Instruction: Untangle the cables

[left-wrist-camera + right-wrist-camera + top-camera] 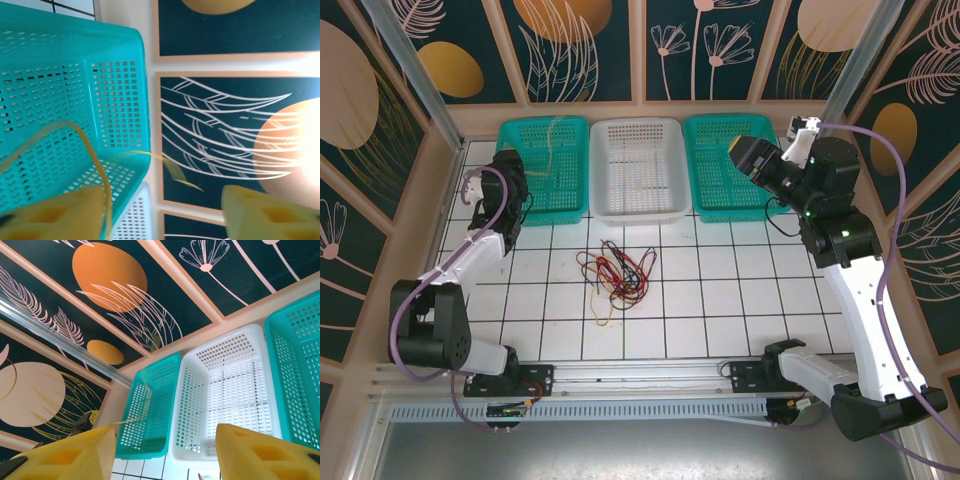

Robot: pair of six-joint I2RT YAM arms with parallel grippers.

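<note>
Several red and black cables (617, 272) lie tangled on the table (720, 300), back toward the bases and seemingly closer to the left gripper (165, 212), its fingers (260, 215) spread beside the yellow cable (96, 156) draped into the teal basket (565, 190); the right gripper (748, 155) gapes empty.
</note>
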